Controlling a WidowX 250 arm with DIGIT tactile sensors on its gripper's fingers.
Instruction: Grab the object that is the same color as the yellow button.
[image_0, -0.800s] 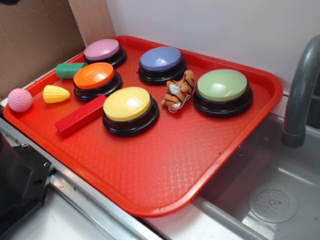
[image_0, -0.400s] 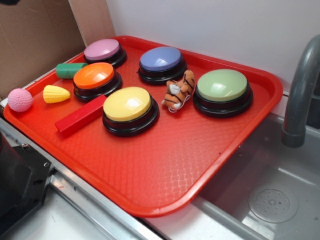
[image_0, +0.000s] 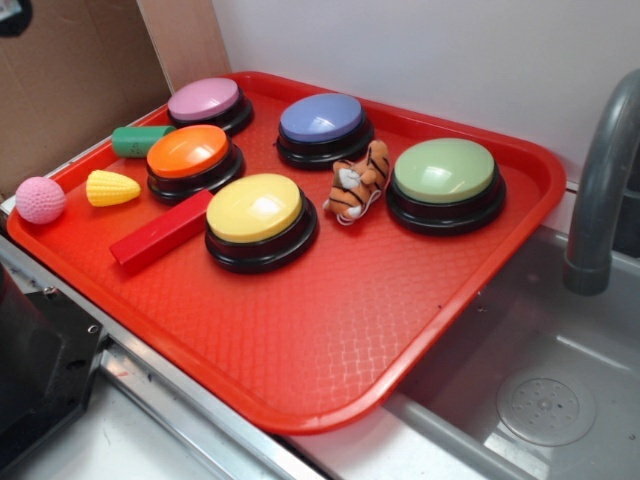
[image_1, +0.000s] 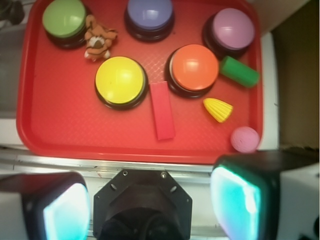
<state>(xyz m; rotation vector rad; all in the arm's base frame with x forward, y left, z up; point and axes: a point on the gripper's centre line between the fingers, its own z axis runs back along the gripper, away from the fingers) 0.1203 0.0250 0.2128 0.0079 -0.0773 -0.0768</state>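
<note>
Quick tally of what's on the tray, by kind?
Dome buttons: 5, including the yellow button
Toy corn cob: 1
Pink ball: 1
Green cylinder: 1
Red block: 1
Plush tiger: 1
Total: 10

yellow corn cob (image_0: 112, 188) (image_1: 218, 109), beside orange button (image_0: 190, 155)

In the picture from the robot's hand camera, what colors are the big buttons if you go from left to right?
Green button → yellow button → blue button → orange button → pink button.
</note>
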